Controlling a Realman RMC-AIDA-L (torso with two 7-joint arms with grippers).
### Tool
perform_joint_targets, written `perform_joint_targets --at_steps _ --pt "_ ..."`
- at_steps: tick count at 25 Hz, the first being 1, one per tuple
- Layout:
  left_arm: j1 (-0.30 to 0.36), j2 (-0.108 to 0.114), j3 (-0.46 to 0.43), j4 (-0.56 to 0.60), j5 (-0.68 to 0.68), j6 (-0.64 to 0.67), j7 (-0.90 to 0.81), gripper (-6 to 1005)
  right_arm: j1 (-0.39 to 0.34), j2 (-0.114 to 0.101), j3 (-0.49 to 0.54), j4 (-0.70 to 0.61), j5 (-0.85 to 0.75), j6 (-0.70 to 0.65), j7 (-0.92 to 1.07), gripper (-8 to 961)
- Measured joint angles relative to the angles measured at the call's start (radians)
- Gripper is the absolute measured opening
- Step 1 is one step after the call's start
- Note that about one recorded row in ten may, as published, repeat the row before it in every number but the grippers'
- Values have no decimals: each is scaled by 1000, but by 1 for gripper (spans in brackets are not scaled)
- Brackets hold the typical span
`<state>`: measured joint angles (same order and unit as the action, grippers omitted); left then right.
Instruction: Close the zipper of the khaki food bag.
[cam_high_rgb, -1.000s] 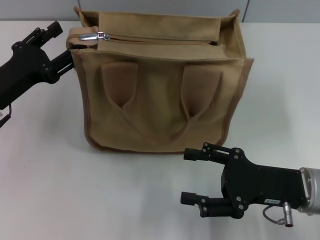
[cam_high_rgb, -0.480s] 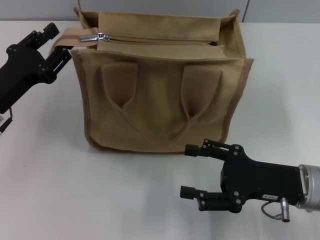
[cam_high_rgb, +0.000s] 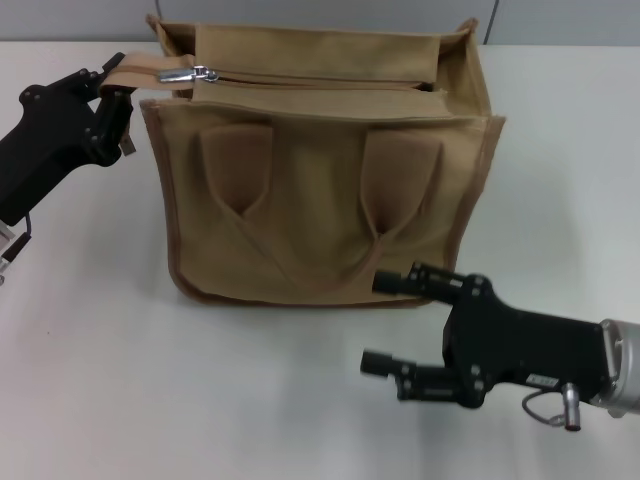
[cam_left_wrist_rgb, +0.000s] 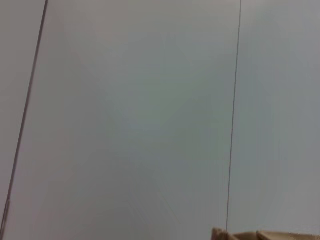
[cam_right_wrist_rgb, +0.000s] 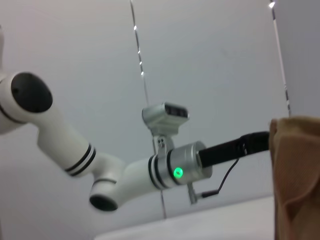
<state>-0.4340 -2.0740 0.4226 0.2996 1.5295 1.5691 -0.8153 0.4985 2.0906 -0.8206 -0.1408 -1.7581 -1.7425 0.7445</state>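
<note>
The khaki food bag (cam_high_rgb: 320, 190) stands upright mid-table, both handles hanging down its front. The zipper (cam_high_rgb: 320, 80) runs along its top, with the silver pull tab (cam_high_rgb: 186, 73) at the left end. A tan fabric strip (cam_high_rgb: 135, 68) extends from that end to my left gripper (cam_high_rgb: 112, 92), which is closing on it beside the bag's top left corner. My right gripper (cam_high_rgb: 388, 322) is open and empty, low in front of the bag's lower right front. The bag's edge also shows in the right wrist view (cam_right_wrist_rgb: 297, 175) and in the left wrist view (cam_left_wrist_rgb: 260, 235).
The white table (cam_high_rgb: 120, 380) stretches around the bag. The right wrist view shows my left arm (cam_right_wrist_rgb: 150, 170) in white with a green light, reaching to the bag. The left wrist view shows mostly a plain wall.
My left gripper is closing on the fabric strip at the zipper's left end. My right gripper has moved slightly toward the bag's front.
</note>
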Motion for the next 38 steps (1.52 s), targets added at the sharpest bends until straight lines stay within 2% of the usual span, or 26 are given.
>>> perform_joint_targets --at_steps 1,6,9,16,22,26,30,33,38 --pt "0 0 -1 -2 -2 3 0 121 -3 0 0 15 34 -14 2 811" --pt "-1 -1 -2 -49 -50 25 0 16 -26 -1 0 86 201 -96 8 811" --pt "-3 -2 0 -71 -64 34 5 16 -34 -2 0 118 285 -100 25 811" --pt "-25 -5 14 -125 -70 47 81 16 -27 -2 17 134 317 -122 92 811" --pt "-64 -5 12 -129 -72 71 56 16 7 2 91 185 376 -194 365 810" --pt "-100 -5 14 -131 -73 86 18 16 46 -2 131 146 386 -178 762 810" --pt "-136 -6 20 -132 -71 95 -13 16 89 -6 136 46 383 -117 1111 810" --pt "-157 -6 20 -136 -72 98 -22 17 108 -4 132 29 381 -83 1186 810" --pt "-195 -6 21 -139 -68 95 -78 17 144 1 130 77 379 -31 1076 810"
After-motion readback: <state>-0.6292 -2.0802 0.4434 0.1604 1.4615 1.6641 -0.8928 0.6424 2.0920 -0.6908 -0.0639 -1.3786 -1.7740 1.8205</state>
